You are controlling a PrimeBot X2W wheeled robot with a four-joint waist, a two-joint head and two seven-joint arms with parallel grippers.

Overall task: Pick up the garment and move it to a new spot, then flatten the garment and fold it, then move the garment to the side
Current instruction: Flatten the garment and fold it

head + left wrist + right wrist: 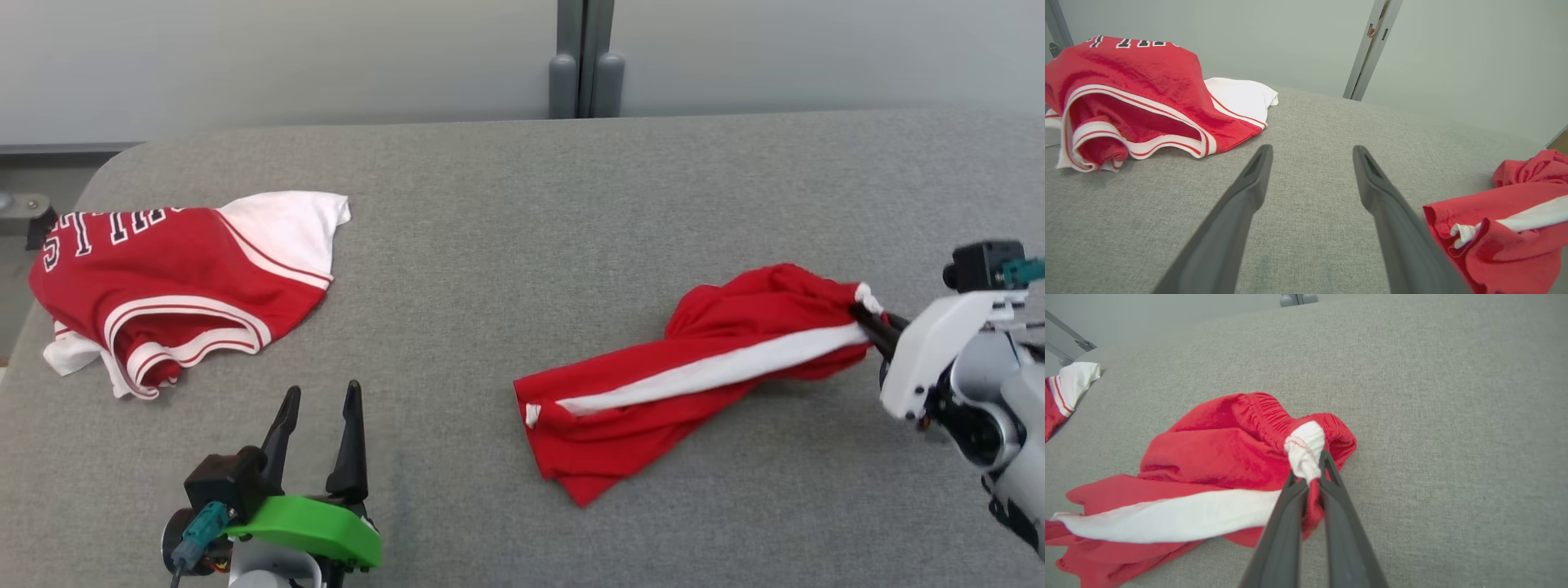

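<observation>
The garment (694, 367) is a pair of red shorts with a white side stripe, lying twisted on the right half of the grey table (522, 188). My right gripper (867, 314) is shut on its waistband end at the right, where red and white cloth bunches between the fingers (1308, 463). The rest of the garment (1208, 465) trails away to the left on the table. My left gripper (320, 394) stands open near the front left edge with nothing between its fingers (1310, 150). The garment's near end (1506, 241) lies to its right, apart from it.
A red and white jersey (163, 278) with dark lettering lies crumpled at the table's far left (1139, 81), and its white edge (1073, 379) shows in the right wrist view. A grey wall with a vertical post (584, 57) stands behind the table.
</observation>
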